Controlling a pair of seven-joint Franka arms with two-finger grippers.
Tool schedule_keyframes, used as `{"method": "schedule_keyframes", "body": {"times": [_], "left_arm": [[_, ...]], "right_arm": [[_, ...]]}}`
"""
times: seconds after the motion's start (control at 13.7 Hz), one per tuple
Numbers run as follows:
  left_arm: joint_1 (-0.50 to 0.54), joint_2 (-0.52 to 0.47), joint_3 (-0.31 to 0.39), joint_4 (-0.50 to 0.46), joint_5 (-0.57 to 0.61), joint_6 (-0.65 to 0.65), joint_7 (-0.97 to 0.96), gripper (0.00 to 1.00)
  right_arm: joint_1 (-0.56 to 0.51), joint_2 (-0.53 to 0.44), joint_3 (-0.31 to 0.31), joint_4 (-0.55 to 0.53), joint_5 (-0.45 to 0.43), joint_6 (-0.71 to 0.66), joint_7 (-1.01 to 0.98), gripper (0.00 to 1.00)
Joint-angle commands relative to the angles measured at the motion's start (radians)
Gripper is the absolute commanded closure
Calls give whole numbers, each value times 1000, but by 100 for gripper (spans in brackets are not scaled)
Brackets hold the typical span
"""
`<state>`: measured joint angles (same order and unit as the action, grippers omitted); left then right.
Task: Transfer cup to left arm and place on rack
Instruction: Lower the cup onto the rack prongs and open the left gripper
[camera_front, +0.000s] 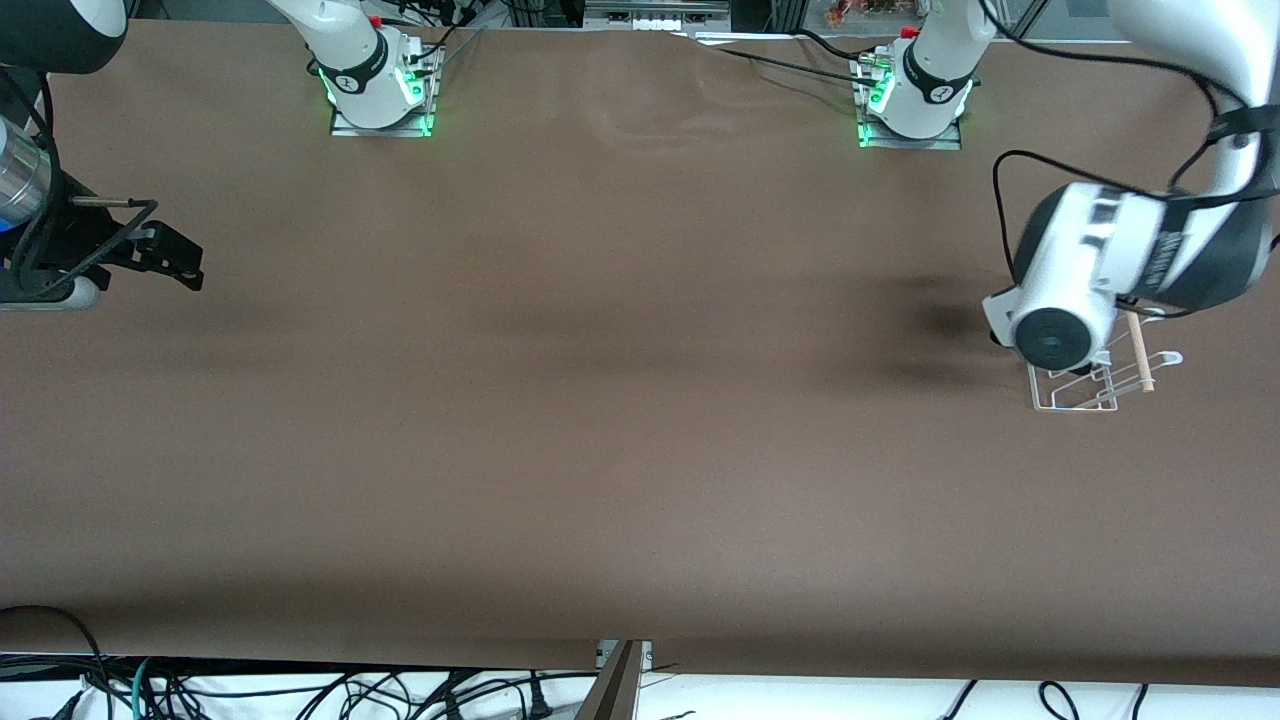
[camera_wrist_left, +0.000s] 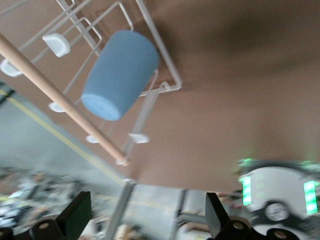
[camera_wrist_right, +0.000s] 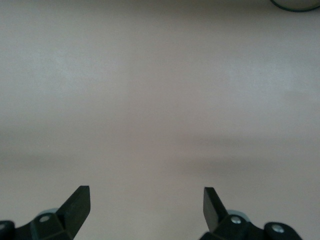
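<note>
Cup (camera_wrist_left: 120, 75) of light blue plastic sits on the white wire rack (camera_front: 1090, 385), upside down and tilted over the wires, next to a wooden dowel (camera_wrist_left: 60, 97). The rack stands on the brown table (camera_front: 600, 400) toward the left arm's end. The left arm (camera_front: 1130, 260) hangs over the rack and hides the cup in the front view. The left gripper (camera_wrist_left: 149, 220) is above the rack with its fingers wide apart, holding nothing. The right gripper (camera_wrist_right: 146, 210) waits at the right arm's end of the table, also wide open, with nothing between its fingers. The table cover is plain and smooth. Black cables (camera_front: 300, 695) lie on the floor at the table edge nearest to the front camera.
</note>
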<state>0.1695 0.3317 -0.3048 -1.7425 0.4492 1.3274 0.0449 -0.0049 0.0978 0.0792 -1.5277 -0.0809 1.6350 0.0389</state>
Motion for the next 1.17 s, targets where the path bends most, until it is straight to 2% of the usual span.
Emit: {"method": "schedule_keyframes", "body": {"times": [0.0, 0.22, 0.29, 0.51, 0.58, 0.66, 0.73, 0.8, 0.88, 1.02, 1.1], "left_arm": [[54, -40, -7, 17, -211, 76, -137, 0], [107, -101, -7, 18, -425, 171, -140, 0], [107, -117, -11, 37, -454, 183, -142, 0], [107, -120, -19, 170, -440, 129, -81, 0], [108, -115, -5, 242, -451, 128, -29, 0], [88, -121, 18, 265, -448, 139, -10, 0], [50, -122, 70, 270, -457, 182, -4, 0], [1, -126, 129, 262, -452, 287, -2, 0], [-33, -158, 154, 226, -442, 367, -19, 0], [-61, -244, 211, 97, -448, 385, -57, 0], [-68, -275, 216, 51, -446, 385, -86, 0]], "right_arm": [[-20, 10, 16, 27, -2, -21, -14, 0], [-20, 10, 16, 27, 1, -23, -14, 0], [-20, 10, 16, 27, 1, -23, -14, 0], [-20, 10, 16, 27, 1, -23, -14, 0], [-20, 10, 16, 27, 1, -23, -14, 0], [-21, 10, 16, 27, 1, -23, -14, 0], [-21, 10, 16, 27, 1, -23, -14, 0], [-20, 10, 16, 27, 1, -23, -14, 0], [-20, 10, 16, 27, 1, -23, -13, 0], [-20, 10, 16, 27, 1, -23, -13, 0], [-20, 10, 16, 27, 3, -23, -13, 0]]}}
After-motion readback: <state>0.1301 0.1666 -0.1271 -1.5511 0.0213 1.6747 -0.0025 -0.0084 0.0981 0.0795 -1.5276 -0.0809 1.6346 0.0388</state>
